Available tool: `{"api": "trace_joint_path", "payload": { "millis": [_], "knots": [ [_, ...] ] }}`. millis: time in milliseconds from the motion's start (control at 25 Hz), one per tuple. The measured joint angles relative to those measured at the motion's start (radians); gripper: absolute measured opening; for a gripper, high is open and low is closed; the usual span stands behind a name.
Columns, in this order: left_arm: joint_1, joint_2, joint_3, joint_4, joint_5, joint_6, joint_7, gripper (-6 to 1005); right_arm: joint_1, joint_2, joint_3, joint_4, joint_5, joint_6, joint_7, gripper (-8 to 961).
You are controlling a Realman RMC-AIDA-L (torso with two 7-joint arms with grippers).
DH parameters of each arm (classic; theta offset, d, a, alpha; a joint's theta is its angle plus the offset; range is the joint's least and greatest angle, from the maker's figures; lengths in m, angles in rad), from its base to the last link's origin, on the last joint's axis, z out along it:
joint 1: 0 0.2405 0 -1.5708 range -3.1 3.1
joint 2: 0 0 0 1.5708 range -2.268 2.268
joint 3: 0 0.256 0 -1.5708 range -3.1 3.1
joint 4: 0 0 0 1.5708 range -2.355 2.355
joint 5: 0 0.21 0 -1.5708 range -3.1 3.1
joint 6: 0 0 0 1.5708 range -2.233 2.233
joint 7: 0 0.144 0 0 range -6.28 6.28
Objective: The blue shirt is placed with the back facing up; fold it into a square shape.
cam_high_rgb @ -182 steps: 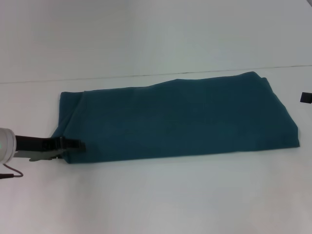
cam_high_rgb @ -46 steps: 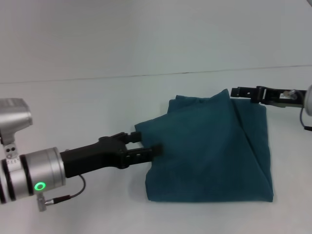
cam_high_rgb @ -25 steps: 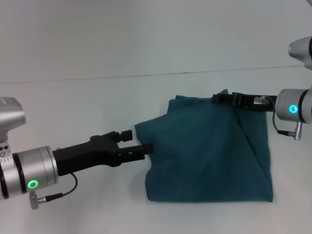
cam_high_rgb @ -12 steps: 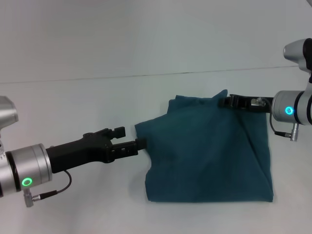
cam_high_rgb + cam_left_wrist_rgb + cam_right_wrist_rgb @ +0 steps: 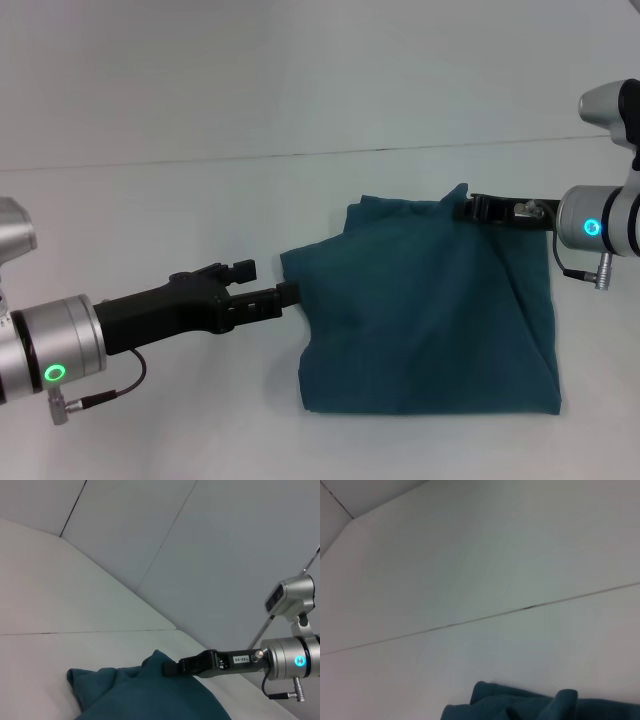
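The blue shirt (image 5: 430, 310) lies right of centre on the white table (image 5: 200, 200), already folded into a rough square, though its upper left edge is ragged and a corner pokes up at the top. The left pincer (image 5: 262, 285) reaches in from the lower left, fingers apart, tips held well above the table by the shirt's left edge, gripping nothing. The right pincer (image 5: 480, 209) extends from the right edge to the top corner and grips the cloth. What seems left is tidying.

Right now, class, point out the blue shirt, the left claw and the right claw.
blue shirt (image 5: 430, 320): head view, middle of the folded cloth.
left claw (image 5: 268, 285): head view, between its fingertips.
right claw (image 5: 464, 211): head view, at its tip.
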Motion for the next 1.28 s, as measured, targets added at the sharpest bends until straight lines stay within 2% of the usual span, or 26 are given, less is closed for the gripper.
{"api": "trace_joint_path", "payload": {
  "millis": [200, 600, 880, 1280],
  "knots": [
    [0.000, 0.000, -0.003, 0.000, 0.001, -0.001, 0.000, 962, -0.010, 0.006, 0.007, -0.011, 0.064, -0.046, -0.082, 18],
    [0.002, 0.000, -0.016, 0.000, 0.002, -0.006, 0.005, 962, -0.028, 0.019, 0.008, -0.062, 0.212, -0.247, -0.240, 25],
    [0.006, 0.000, -0.032, 0.000, 0.002, -0.003, 0.011, 962, -0.070, 0.027, 0.009, -0.119, 0.320, -0.387, -0.317, 29],
    [0.000, 0.001, -0.033, 0.000, 0.002, -0.006, 0.013, 963, -0.139, 0.028, 0.010, -0.172, 0.462, -0.488, -0.424, 36]
  ]
}}
